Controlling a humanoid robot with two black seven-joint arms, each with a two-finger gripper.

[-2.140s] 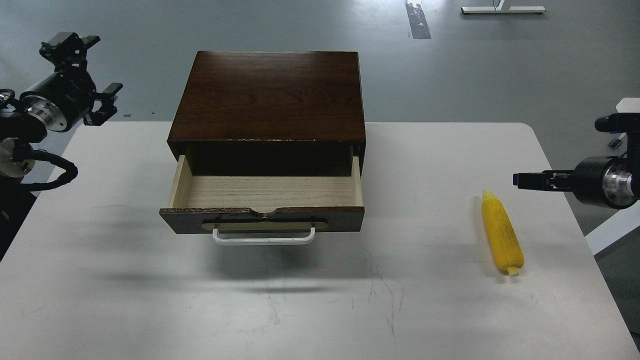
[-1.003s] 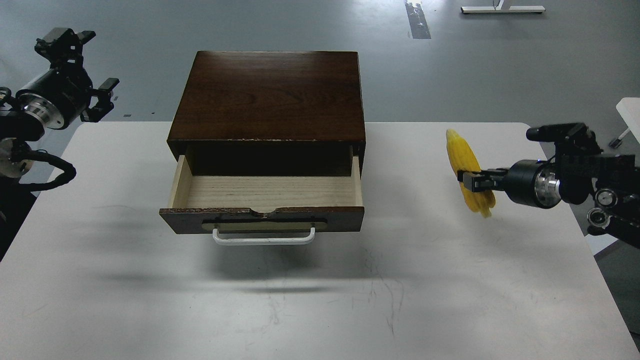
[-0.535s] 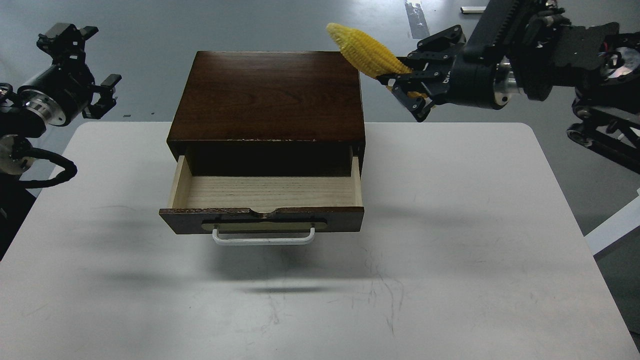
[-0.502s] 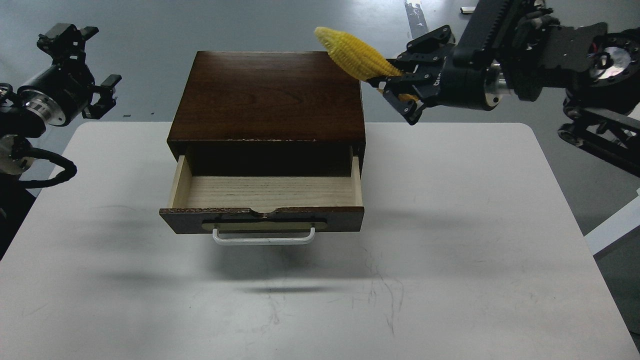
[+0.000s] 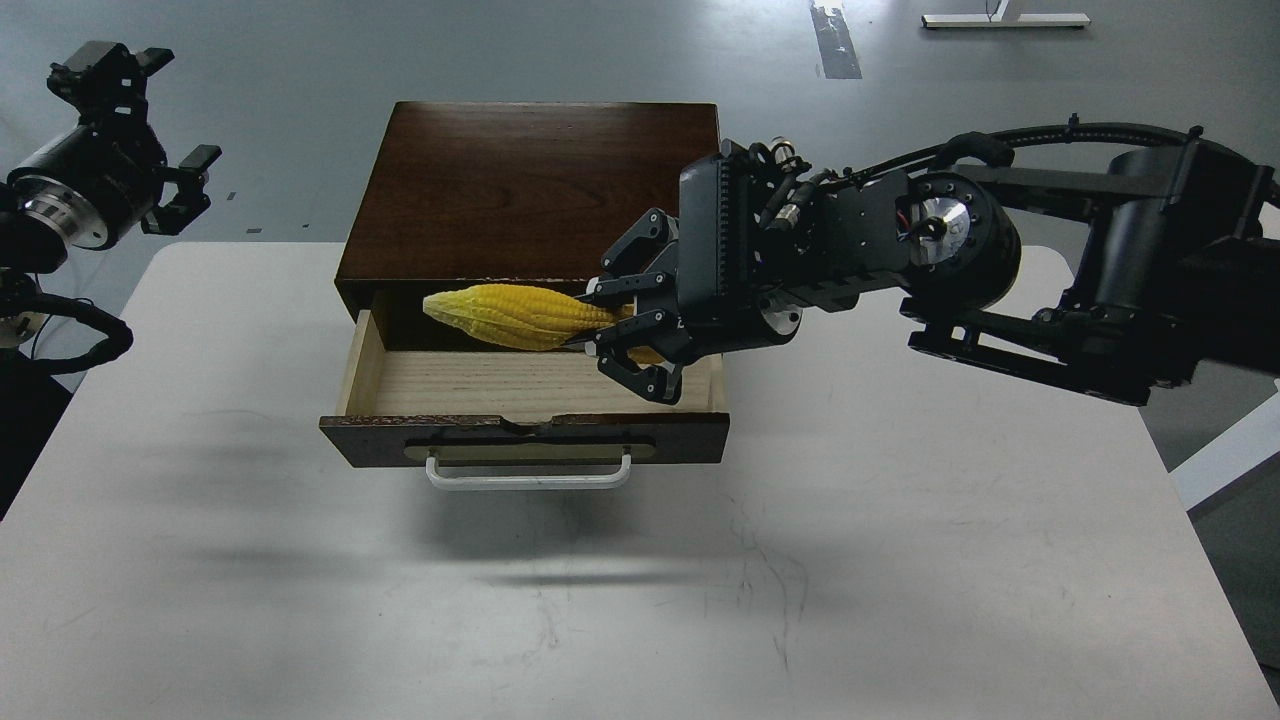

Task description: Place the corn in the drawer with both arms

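The yellow corn [image 5: 510, 315] is held level over the open drawer [image 5: 380, 375], its tip pointing left, across the drawer's back half. My right gripper [image 5: 612, 322] is shut on the corn's thick right end, above the drawer's right side. The drawer is pulled out of the dark brown box [image 5: 535, 190]; its pale wood floor shows and its white handle [image 5: 528, 480] faces me. My left gripper [image 5: 130, 110] is up at the far left, beyond the table's corner, far from the drawer; it looks open and empty.
The white table [image 5: 900, 520] carries the box at its back middle. My right arm [image 5: 1100, 270] reaches across the table's back right. Grey floor lies beyond the table.
My right gripper picked the corn up off the table's right side, carried it up and left past the box's corner, and now holds it low over the drawer. The left arm barely moved.
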